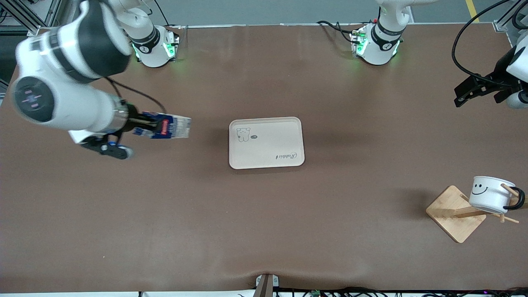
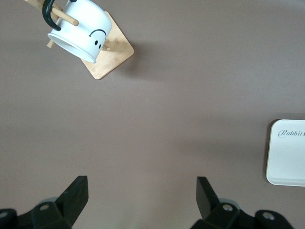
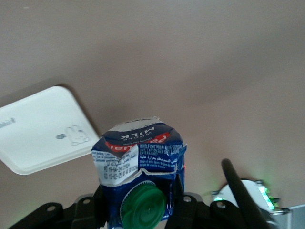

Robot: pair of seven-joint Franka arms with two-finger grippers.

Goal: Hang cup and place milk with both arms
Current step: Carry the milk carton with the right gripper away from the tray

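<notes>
Over bare table, right claw point(image 1: 154, 126) grips the half-hidden milk point(image 1: 173, 127); left claw point(image 2: 140, 200) gapes empty.

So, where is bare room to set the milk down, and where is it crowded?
The tray is bare apart from its print. Open tabletop lies between the tray and the rack, and between the tray and the front camera. It is crowded only at the rack, where the cup hangs. The right tool holds the milk above the table toward the right arm's end; the left tool waits open.
</notes>
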